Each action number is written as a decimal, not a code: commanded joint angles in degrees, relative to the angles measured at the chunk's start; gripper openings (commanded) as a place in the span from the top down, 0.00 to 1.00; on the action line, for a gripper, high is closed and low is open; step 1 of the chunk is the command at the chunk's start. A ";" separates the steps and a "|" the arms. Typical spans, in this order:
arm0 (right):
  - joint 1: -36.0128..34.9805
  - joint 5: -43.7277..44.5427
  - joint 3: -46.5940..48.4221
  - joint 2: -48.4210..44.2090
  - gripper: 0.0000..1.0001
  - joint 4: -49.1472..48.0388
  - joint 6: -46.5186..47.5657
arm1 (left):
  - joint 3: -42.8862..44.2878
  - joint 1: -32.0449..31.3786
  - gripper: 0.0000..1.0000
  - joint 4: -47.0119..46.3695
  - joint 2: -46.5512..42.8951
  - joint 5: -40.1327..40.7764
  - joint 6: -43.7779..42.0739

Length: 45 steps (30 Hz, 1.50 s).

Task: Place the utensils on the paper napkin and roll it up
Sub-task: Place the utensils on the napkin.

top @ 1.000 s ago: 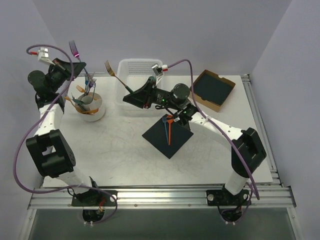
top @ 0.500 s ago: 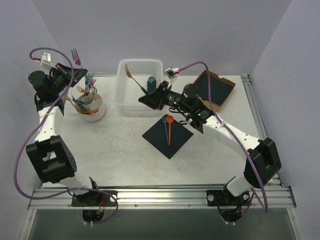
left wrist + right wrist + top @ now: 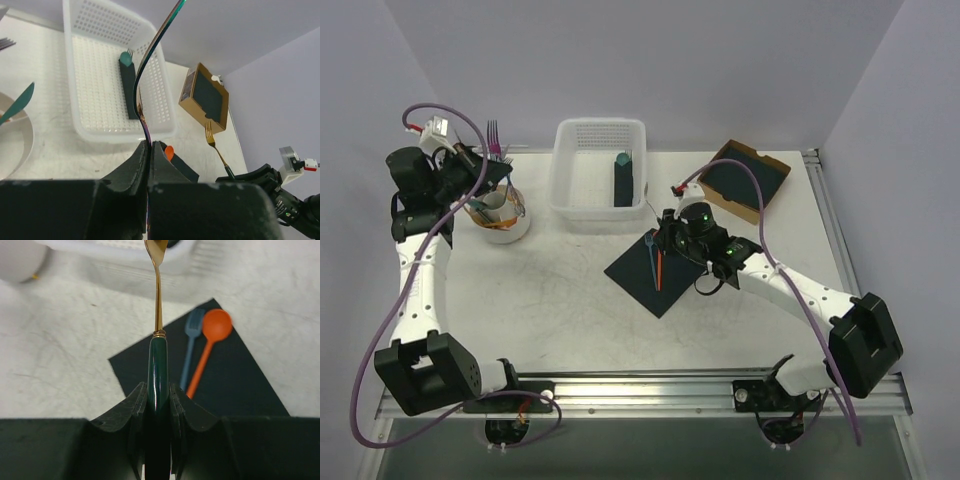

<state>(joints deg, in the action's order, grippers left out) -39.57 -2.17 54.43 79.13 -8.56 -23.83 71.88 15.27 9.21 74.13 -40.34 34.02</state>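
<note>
1. You are clamping the dark green handle of a gold fork in your right gripper, with the jaws closed tight on it. In the top view this gripper is hanging at the centre of the frame, over the upper corner of the paper napkin.
2. The paper napkin is lying flat and unrolled on the table, just below the centre of the top view. An orange spoon is resting on it with its bowl toward the top of the frame. A blue fork is lying just beside it on the left, almost parallel.
3. You are pinching the thin handle of an iridescent fork in your left gripper, with the jaws shut on it. In the top view this gripper is sitting at the upper left, just above a white cup that is holding more cutlery.
4. A white basket is standing at upper centre, holding a dark roll with a teal tip. A brown box of dark sheets is sitting at the upper right.
</note>
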 commanded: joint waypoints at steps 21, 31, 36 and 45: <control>-11.58 24.76 1.72 7.52 1.00 19.19 4.06 | -6.13 -4.10 0.97 10.65 -5.84 6.50 -4.14; -12.55 27.39 7.78 16.22 1.00 22.35 6.87 | -7.01 -5.86 0.98 10.83 -6.71 6.85 -5.81; -12.64 29.07 9.90 19.91 1.00 24.02 7.22 | -7.54 -6.39 0.98 11.00 -7.59 7.03 -6.42; -12.46 30.56 11.75 23.79 1.00 24.73 6.78 | -7.45 -6.74 0.97 11.53 -7.51 7.11 -7.39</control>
<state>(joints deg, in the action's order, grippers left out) -52.12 25.21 63.90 102.69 13.80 -17.26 63.99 8.71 21.10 68.23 -33.43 27.97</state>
